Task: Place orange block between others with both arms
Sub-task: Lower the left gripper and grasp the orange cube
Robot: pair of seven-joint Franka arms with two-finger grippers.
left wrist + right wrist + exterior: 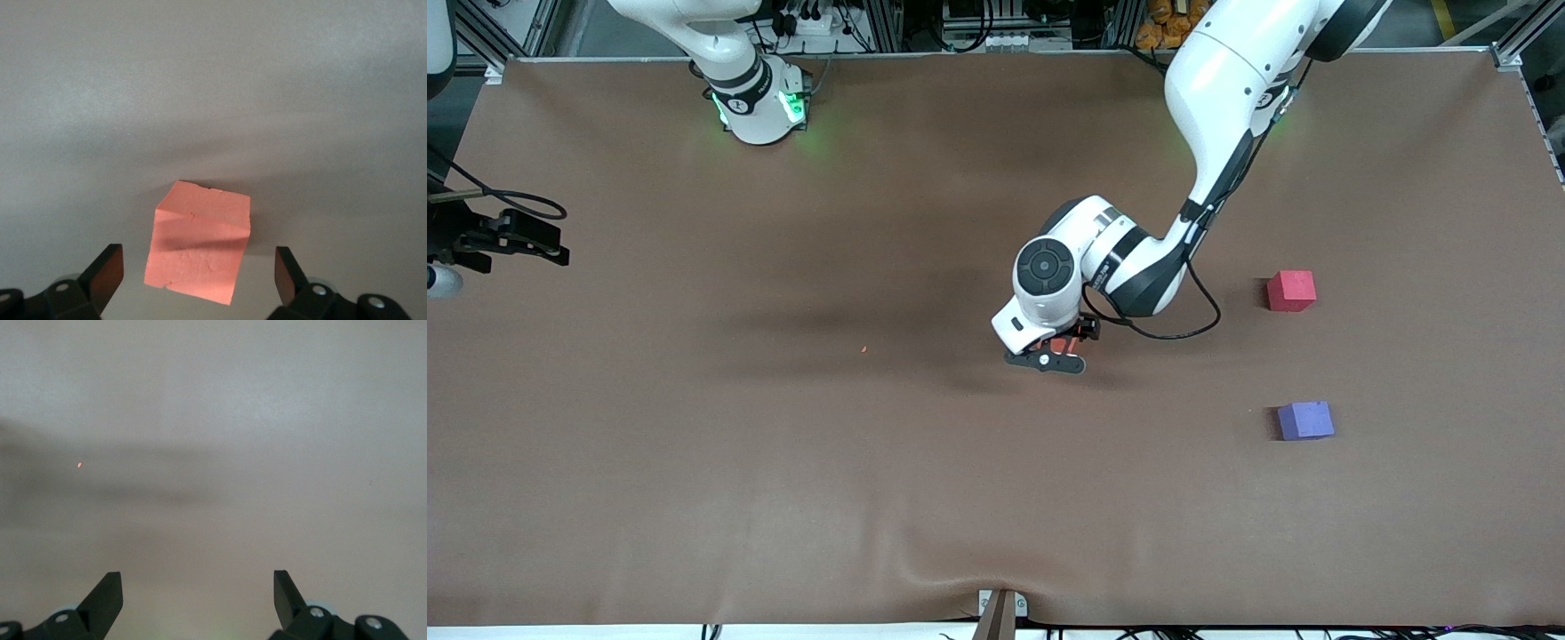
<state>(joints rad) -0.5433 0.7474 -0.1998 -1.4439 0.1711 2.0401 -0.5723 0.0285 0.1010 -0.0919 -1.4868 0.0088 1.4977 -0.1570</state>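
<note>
Left end effector (193,277) spread open around the orange block (199,243), mostly hidden from the front; right end effector (198,600) open.

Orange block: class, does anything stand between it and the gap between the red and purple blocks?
Nothing visible does. The orange block sits under the open left pincer mid-table; only bare mat lies between it and the gap between red block and purple block.

We see the orange block (198,250) in salmon-orange on a plain brown table (783,462). One cube (1290,291) is red-pink, another cube (1305,420) purple-blue; white arms (1218,98) carry black bands.
</note>
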